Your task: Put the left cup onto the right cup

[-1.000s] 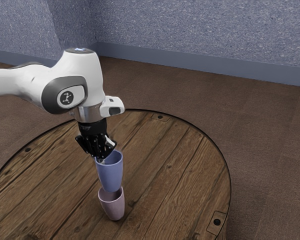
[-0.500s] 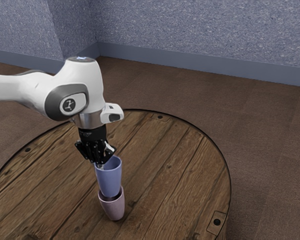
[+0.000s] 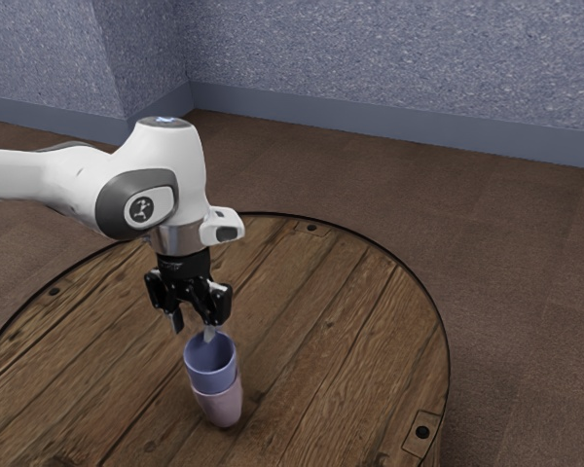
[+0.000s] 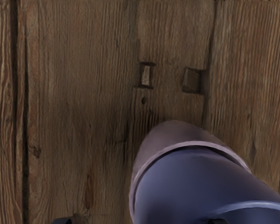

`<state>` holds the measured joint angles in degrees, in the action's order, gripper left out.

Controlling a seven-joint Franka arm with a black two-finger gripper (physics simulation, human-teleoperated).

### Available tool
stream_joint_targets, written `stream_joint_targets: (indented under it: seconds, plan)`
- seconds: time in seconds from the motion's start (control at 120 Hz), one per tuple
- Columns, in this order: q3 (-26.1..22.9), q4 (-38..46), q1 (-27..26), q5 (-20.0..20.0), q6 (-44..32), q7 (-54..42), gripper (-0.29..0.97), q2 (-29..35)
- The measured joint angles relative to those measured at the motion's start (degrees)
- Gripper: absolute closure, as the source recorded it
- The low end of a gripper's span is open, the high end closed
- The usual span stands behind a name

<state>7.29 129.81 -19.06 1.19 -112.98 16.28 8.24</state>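
Tabletop first: the round plank table (image 3: 350,321) carries the stack toward its near side. The white Franka arm (image 3: 78,180) reaches in from the exterior view's left and hangs straight over that stack.

You can count the placing as done in substance. The blue cup (image 3: 211,358) sits upright, nested deep in the pink cup (image 3: 219,404), with only its upper band above the pink rim. What is left, as I judge it, is to lift the hand clear without nudging the pair.

The gripper (image 3: 194,329) stands just above the blue rim, fingers spread, one tip down at the rim, gripping nothing.

The wrist view gives you the fit. The pink wall wraps close around the blue one, and two small square notches (image 4: 146,74) lie in the planks beyond. The exterior view gives you the arm's pose and shows that the stack stands straight.
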Motion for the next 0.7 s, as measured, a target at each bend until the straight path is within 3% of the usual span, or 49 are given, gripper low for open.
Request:
stream_joint_targets:
  seconds: [0.258,0.55,0.7]
  plan:
    - [-0.01,-3.38,0.19,-0.3,0.72,-0.17,0.07,0.08]
    - [-0.08,-23.0,4.79,-0.75,11.71,-0.54,0.02,-3.6]
    - [-0.03,-28.41,7.23,-0.75,16.65,-1.84,0.01,-5.97]
